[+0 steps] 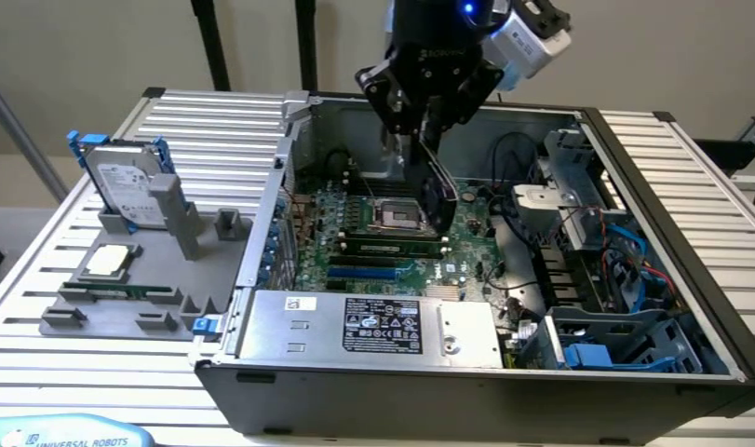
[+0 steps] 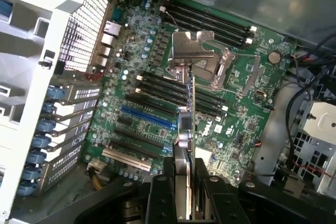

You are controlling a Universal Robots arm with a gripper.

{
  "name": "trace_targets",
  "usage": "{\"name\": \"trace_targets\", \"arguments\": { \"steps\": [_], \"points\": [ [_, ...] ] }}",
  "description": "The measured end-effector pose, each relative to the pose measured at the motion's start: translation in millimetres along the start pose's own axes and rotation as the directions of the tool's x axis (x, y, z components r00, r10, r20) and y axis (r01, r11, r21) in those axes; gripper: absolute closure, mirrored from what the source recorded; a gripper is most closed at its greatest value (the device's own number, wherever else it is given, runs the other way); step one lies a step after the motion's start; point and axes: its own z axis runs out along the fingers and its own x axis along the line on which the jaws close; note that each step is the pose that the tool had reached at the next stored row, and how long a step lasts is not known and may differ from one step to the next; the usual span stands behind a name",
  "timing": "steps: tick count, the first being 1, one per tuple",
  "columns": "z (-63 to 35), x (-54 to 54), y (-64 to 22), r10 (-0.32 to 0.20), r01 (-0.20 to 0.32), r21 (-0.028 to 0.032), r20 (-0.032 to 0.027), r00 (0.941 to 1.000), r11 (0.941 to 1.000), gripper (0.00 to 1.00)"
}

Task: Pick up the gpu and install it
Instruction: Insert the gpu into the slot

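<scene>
The gripper (image 1: pixel 424 126) is clenched on the gpu (image 1: pixel 440 191), which hangs edge-on above the motherboard (image 2: pixel 247 98) inside the open computer case (image 1: pixel 477 396). Its lower edge seems well above the motherboard's slots, though that is hard to judge.

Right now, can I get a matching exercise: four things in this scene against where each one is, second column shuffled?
1. gpu
2. hard drive
3. processor chip
4. power supply

A. standing on edge in the grey holder, outside the case
B. lying flat on the grey holder
C. held in the claw above the motherboard
D. inside the case, by its wall nearest the exterior camera

Pairs: 1-C, 2-A, 3-B, 4-D
</scene>
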Motion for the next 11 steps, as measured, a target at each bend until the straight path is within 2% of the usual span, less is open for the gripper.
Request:
{"name": "trace_targets", "arguments": {
  "steps": [3,6,9,11],
  "points": [
    [0.4,0.0,0.0,-0.055,0.055,0.0007,0.0030,0.9985,0.9985,0.73],
    [0.8,0.0,0.0,-0.109,0.109,0.0014,0.0053,0.9940,0.9941,0.73],
    [1.3,0.0,0.0,-0.162,0.162,0.0022,0.0076,0.9868,0.9868,0.73],
    [1.6,0.0,0.0,-0.199,0.199,0.0026,0.0089,0.9799,0.9799,0.73]
  ]
}}
